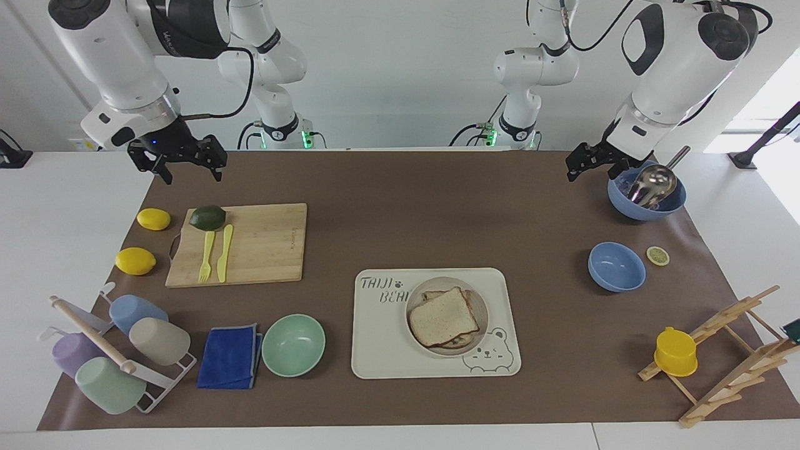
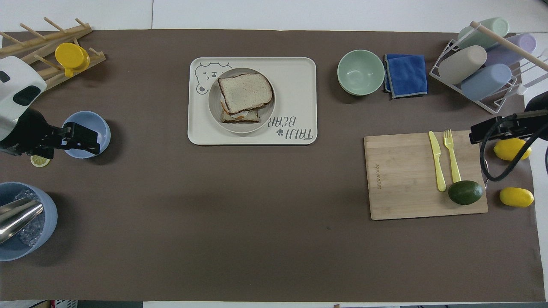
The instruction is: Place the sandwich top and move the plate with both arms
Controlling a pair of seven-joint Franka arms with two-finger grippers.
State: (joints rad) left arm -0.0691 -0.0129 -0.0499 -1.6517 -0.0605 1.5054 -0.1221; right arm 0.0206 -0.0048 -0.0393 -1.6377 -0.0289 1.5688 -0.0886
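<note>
The sandwich top (image 1: 442,324) (image 2: 245,92) lies on a toast slice (image 2: 239,116) in the round beige plate (image 1: 482,307) (image 2: 214,105). It sits slightly askew. The plate stands on the cream bear tray (image 1: 381,344) (image 2: 295,85). My left gripper (image 1: 590,169) (image 2: 84,141) hangs open and empty in the air at the left arm's end of the table, near the small blue bowl. My right gripper (image 1: 192,172) (image 2: 479,130) hangs open and empty above the table edge by the cutting board (image 1: 262,244).
A mint-green bowl (image 1: 294,345) and a blue cloth (image 1: 230,356) lie beside the tray. The board holds an avocado (image 1: 207,217), a fork and a knife, with two lemons (image 1: 135,260) beside it. A cup rack (image 1: 119,350), a small blue bowl (image 1: 615,267) and a wooden rack (image 1: 725,350) stand at the ends.
</note>
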